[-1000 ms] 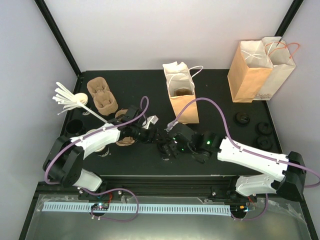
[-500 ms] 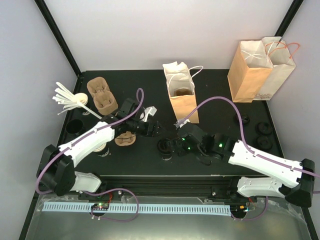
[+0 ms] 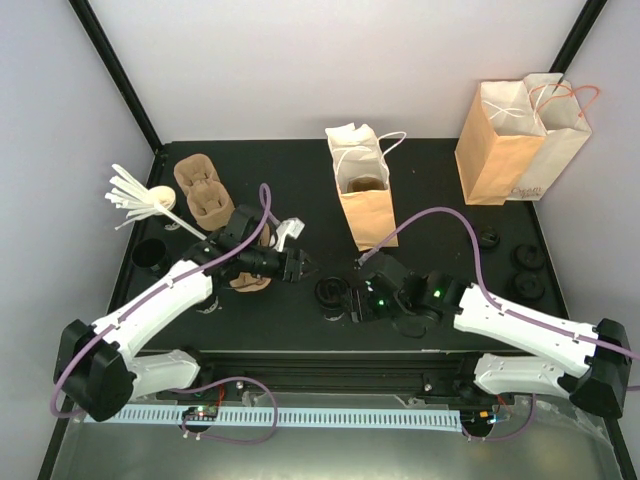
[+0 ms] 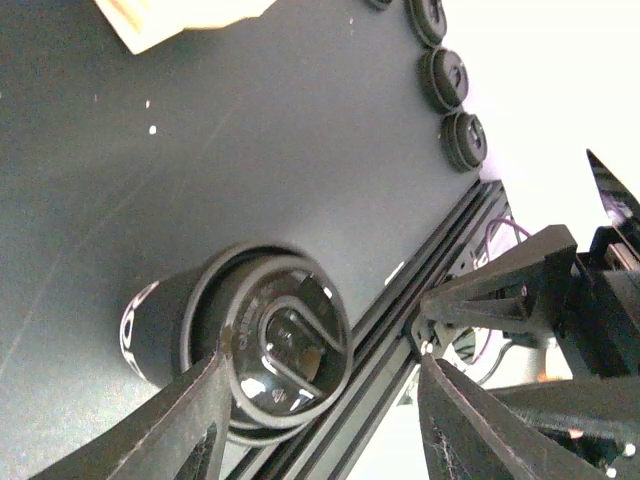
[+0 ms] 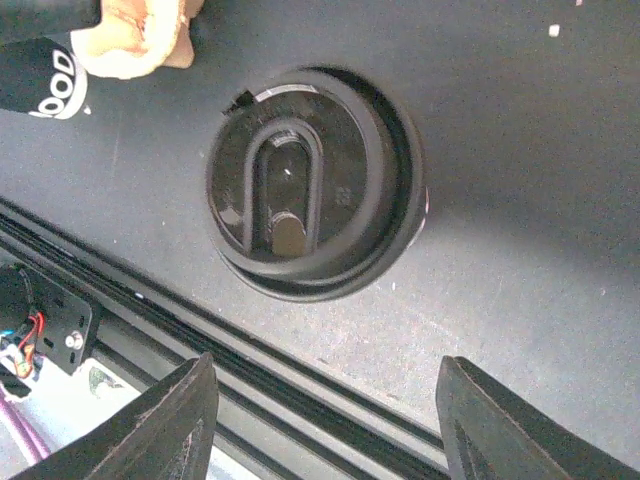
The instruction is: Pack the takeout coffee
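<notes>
Beside the right gripper (image 3: 352, 301), takeout coffee (image 3: 329, 292), left gripper (image 3: 303, 266) now farther back

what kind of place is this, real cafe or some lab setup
Most likely a robot test cell staged as a coffee-packing station, not a café: a black table inside plain white walls, with handled paper bags, a lidded takeout cup and pulp cup carriers laid out.

- Left arm (image 3: 165, 295): stretched forward and inward, elbow low.
- Left gripper (image 3: 303, 268): pointing right, jaws spread wide, nothing between them.
- Right arm (image 3: 515, 322): extended leftward, low.
- Right gripper (image 3: 350, 300): pointing left, jaws spread wide, empty.
</notes>
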You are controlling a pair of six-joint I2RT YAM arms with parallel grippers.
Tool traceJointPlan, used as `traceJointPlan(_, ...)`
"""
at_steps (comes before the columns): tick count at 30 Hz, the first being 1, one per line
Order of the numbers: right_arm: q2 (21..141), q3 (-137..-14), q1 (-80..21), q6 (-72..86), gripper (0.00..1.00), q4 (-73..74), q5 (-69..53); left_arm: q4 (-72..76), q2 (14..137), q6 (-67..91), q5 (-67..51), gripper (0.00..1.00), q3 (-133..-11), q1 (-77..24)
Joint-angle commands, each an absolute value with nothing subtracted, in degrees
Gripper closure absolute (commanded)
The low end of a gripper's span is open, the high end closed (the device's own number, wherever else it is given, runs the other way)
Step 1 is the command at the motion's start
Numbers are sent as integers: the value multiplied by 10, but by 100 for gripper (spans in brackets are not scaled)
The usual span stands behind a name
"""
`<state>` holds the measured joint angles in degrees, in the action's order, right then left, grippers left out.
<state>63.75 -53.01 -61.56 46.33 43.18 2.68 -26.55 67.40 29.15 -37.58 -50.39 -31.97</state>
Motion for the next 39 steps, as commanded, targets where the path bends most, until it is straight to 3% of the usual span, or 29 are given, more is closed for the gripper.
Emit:
traceJointPlan(1, 622, -503, -598, 513, 38, 405, -35, -251, 667, 311, -407, 46, -472, -323)
traceJointPlan(9, 636, -473, -537, 497, 60, 345, -123, -210, 634, 350, -406, 48, -402, -324)
traceJointPlan(16, 625, -422, -533, 562, 72, 256, -164, -187, 647, 374, -406, 47, -397, -323)
traceJointPlan(21, 609, -384, -529, 612, 68, 232, -139, -170, 660, 378, -394, 48, -392, -315)
traceJointPlan(30, 613, -369, -509, 616, 68, 206, -139, -136, 697, 386, -408, 66, -387, -312)
traceJointPlan(39, 626, -363, -466, 588, 68, 207, -155, -140, 713, 375, -387, 74, -371, -312)
